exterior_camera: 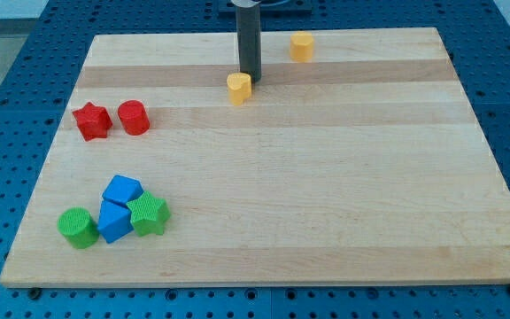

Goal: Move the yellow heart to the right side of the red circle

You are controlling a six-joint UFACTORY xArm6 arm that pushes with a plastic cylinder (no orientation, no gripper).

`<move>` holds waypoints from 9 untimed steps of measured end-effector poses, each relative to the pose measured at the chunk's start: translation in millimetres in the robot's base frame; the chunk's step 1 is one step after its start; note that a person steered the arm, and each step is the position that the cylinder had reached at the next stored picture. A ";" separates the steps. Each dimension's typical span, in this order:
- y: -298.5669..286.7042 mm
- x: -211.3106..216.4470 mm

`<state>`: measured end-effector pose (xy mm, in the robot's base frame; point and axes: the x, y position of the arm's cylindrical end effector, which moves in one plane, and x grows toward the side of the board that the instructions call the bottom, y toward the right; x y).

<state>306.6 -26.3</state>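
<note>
A yellow block (238, 87), which looks like the heart, lies on the wooden board (326, 177) at the upper middle. My tip (251, 81) stands right beside it, touching its upper right side. The red circle (134, 117) lies far to the view's left of the yellow block and a little lower. A red star (91, 120) sits just left of the circle, close to it.
A second yellow block (302, 46) with flat sides lies near the top edge, right of the rod. At the lower left is a cluster: two blue blocks (121, 190) (113, 221), a green circle (78, 228) and a green star (150, 213).
</note>
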 end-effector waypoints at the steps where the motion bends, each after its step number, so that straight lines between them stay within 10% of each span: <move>1: 0.0 11.1; 9: -16.0 77.5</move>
<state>384.1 -42.3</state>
